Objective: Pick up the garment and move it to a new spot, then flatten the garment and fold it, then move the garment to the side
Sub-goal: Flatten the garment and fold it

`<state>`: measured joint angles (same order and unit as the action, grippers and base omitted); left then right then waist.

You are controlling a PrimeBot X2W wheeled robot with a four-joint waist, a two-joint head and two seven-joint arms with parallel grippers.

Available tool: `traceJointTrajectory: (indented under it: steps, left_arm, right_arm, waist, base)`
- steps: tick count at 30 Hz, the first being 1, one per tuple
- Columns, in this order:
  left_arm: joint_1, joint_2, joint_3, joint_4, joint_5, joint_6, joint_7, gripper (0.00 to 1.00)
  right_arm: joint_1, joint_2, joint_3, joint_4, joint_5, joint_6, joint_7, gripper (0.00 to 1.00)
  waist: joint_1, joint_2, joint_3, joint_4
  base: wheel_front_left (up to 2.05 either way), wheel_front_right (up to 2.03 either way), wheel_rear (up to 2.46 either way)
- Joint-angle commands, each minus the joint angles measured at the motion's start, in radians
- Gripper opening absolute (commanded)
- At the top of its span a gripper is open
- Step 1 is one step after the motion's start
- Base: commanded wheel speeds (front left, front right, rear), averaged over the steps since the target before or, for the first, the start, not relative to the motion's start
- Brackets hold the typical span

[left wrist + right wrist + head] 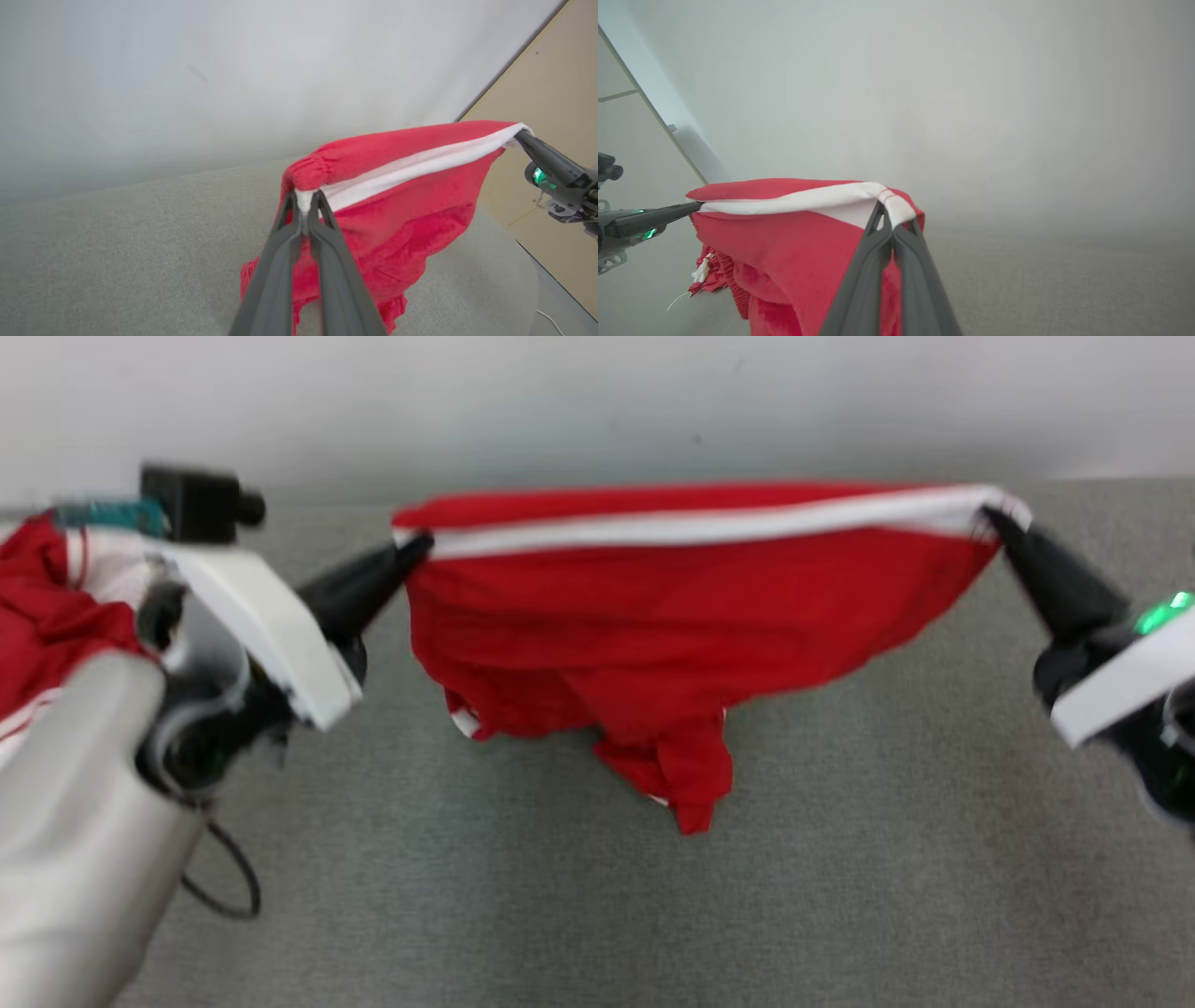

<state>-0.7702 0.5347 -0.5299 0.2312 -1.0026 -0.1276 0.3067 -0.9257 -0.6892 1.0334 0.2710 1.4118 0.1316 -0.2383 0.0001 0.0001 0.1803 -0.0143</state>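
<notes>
Out beyond the left pincer (418,545), on its outer side, a second red cloth (37,607) with white trim lies bunched up. That arm's pale forearm hides part of it. Under the same wrist a black cable (229,882) loops on the grey counter (887,859).

The left pincer is clamped shut on the left end of the garment (672,644). It bites where the gathered red hem meets the white band (709,527), and its wrist view shows a nub of white cloth squeezed between the two fingertips.

From that grip the garment stretches across to the right pincer (991,519), pulled fairly taut along the white band and held up above the counter. The red body sags between the two pincers in loose folds, and the lowest bunch droops below the midpoint of the span. I cannot tell whether that bunch touches the counter. A bit of white-striped trim peeks out low on the side nearer the left pincer.

The right pincer is closed on the other end of the white band, its fingers pinching the cloth at the corner. A green light (1160,614) glows on the body behind those fingers.

A pale wall (597,401) rises just past both pincers and the stretched edge. In the left wrist view, a tan floor (551,84) shows beyond the right pincer, past the counter's rounded corner.
</notes>
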Motion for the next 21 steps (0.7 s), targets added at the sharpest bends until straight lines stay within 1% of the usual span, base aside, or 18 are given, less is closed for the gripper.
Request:
traceJointTrajectory:
  steps: [1, 6, 10, 16, 21]
  left_arm:
    - [-0.069, -0.011, 0.012, 0.053, -0.03, -0.003, 0.029, 0.0]
    - [-0.275, -0.035, 0.031, 0.189, -0.077, -0.001, 0.1, 0.0]
    - [-0.436, -0.056, 0.038, 0.262, -0.085, -0.001, 0.118, 0.0]
    - [-0.637, -0.112, 0.04, 0.378, -0.072, -0.001, 0.073, 0.0]
    - [-0.776, -0.146, 0.027, 0.473, -0.039, -0.001, 0.009, 0.0]
  right_arm:
    - [-0.061, 0.003, -0.015, 0.031, 0.011, -0.002, 0.005, 0.0]
    - [-0.229, 0.015, -0.034, 0.114, -0.004, -0.002, 0.027, 0.0]
    - [-0.364, 0.029, -0.05, 0.17, -0.028, -0.002, 0.02, 0.0]
    - [-0.545, 0.046, -0.07, 0.24, -0.049, -0.002, 0.006, 0.0]
    - [-0.673, 0.059, -0.106, 0.279, -0.077, -0.003, -0.017, 0.0]
  waist:
    - [-0.0001, -0.0001, 0.053, -0.031]
    - [-0.0001, -0.0001, 0.133, -0.052]
    - [-0.0001, -0.0001, 0.203, -0.063]
    - [-0.0001, -0.0001, 0.264, -0.072]
    - [-0.0001, -0.0001, 0.294, -0.092]
  base:
    - [0.0, 0.0, 0.0]
    - [0.0, 0.0, 0.0]
    - [0.0, 0.0, 0.0]
    - [0.0, 0.0, 0.0]
    - [0.0, 0.0, 0.0]
